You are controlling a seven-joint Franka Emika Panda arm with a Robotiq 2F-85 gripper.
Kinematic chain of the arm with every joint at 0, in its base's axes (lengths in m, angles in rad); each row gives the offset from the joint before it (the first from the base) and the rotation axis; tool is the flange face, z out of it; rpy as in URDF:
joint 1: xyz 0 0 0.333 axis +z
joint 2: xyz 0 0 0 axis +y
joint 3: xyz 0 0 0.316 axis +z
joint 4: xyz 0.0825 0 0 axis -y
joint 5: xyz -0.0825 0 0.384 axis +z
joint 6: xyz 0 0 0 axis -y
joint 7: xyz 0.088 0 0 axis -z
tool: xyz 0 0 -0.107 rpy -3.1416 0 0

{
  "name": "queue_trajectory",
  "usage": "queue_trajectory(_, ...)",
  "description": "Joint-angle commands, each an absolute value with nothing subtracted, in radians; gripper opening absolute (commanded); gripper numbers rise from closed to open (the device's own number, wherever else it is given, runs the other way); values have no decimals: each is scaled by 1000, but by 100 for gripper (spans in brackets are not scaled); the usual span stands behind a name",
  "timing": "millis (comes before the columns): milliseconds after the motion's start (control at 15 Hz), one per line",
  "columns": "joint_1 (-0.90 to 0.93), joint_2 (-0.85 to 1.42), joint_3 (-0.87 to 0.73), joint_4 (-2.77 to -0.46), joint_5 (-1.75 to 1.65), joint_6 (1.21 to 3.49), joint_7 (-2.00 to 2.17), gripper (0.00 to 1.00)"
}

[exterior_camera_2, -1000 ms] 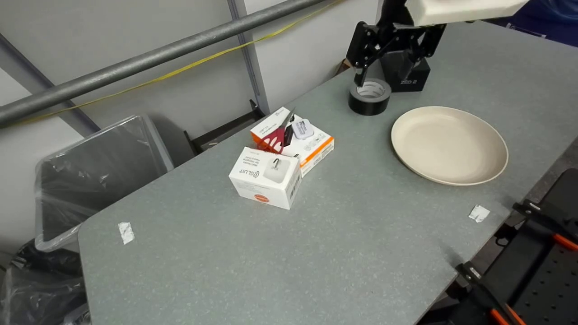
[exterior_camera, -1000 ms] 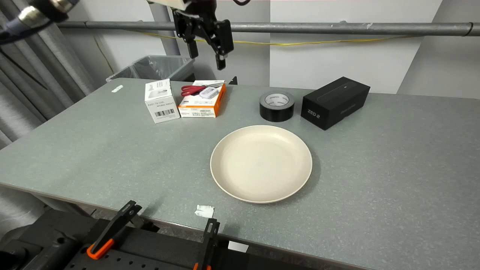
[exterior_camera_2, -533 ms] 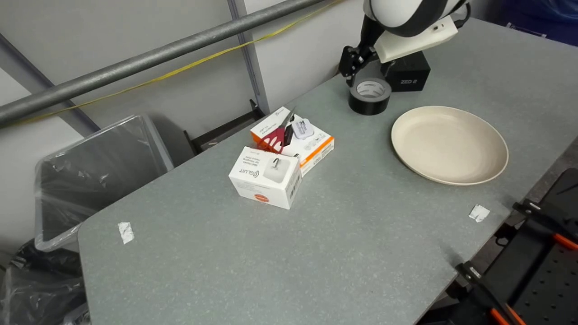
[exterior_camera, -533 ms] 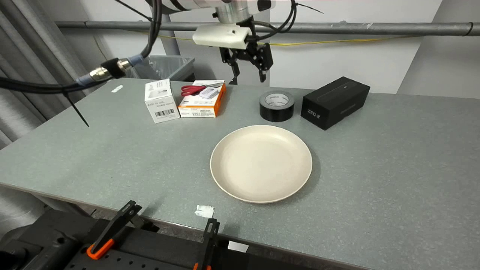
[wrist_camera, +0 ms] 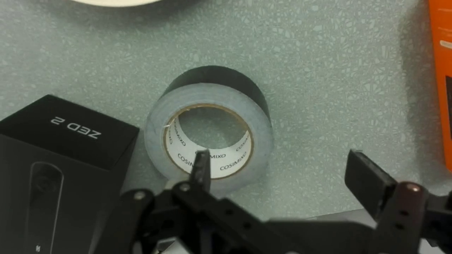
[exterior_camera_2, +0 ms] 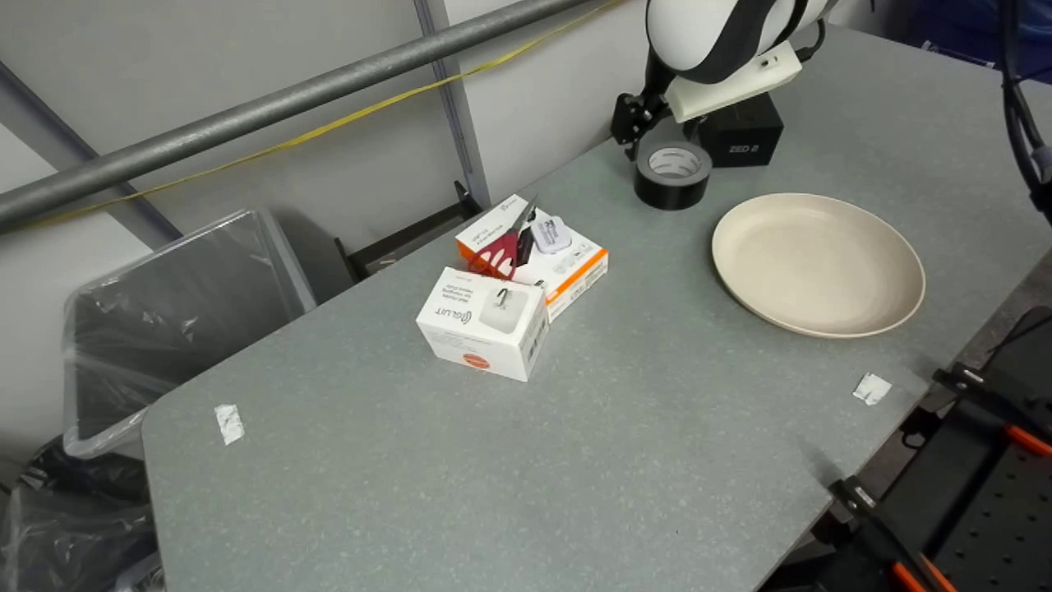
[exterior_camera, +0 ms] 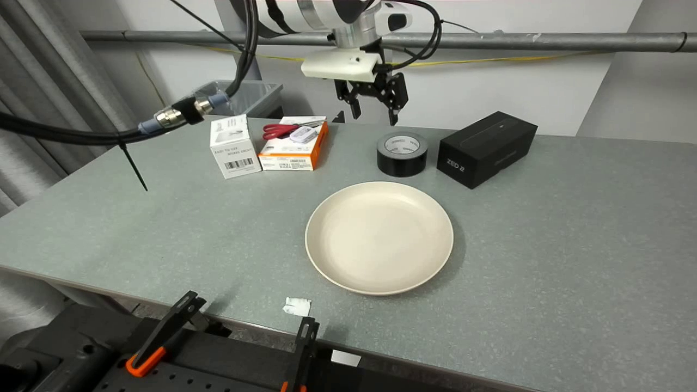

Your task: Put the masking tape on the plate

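Note:
The masking tape, a black roll with a grey top face and hollow centre, lies flat on the table in both exterior views (exterior_camera: 402, 165) (exterior_camera_2: 670, 196). It also shows in the wrist view (wrist_camera: 226, 160). The cream plate (exterior_camera: 379, 238) lies beside it, bare; it shows too (exterior_camera_2: 818, 265), and only its edge in the wrist view (wrist_camera: 116, 2). My gripper (exterior_camera: 374, 118) is open and empty, in the air above the table near the tape. In the wrist view the gripper (wrist_camera: 280, 153) has its left finger across the tape's lower part and its right finger over bare table.
A black box (exterior_camera: 487, 149) stands close beside the tape, also in the wrist view (wrist_camera: 70, 141). A white-orange box (exterior_camera: 288, 160) with red scissors (exterior_camera: 279, 130) on top and a white box (exterior_camera: 235, 152) stand on the tape's other side. A metal pipe (exterior_camera: 523, 41) runs along the wall behind.
My gripper has moved right and down in one exterior view, from over the boxes toward the tape, and stays open. The tape, plate and boxes have not moved.

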State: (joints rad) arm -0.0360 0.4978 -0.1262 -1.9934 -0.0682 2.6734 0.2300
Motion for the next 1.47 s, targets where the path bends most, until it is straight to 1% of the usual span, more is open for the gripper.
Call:
queue_trajectory(0, -30, 527, -133, -1971, -61, 2662, 216, 100)
queue_trajectory(467, -28, 648, -142, -1883, -60, 2702, 227, 100)
queue_trajectory(867, -23, 762, -149, -1768, -49, 2676, 246, 100)
queue_trajectory(933, -29, 777, -143, -1751, -42, 2670, 241, 75)
queue_trajectory(1000, -29, 797, -141, -1728, -34, 2662, 245, 74)
queue_trajectory(1200, -26, 822, -146, -1700, -19, 2657, 255, 49)
queue_trajectory(1333, -32, 813, -140, -1704, -3, 2653, 256, 35)
queue_trajectory(1400, -36, 799, -136, -1715, 7, 2649, 254, 26)
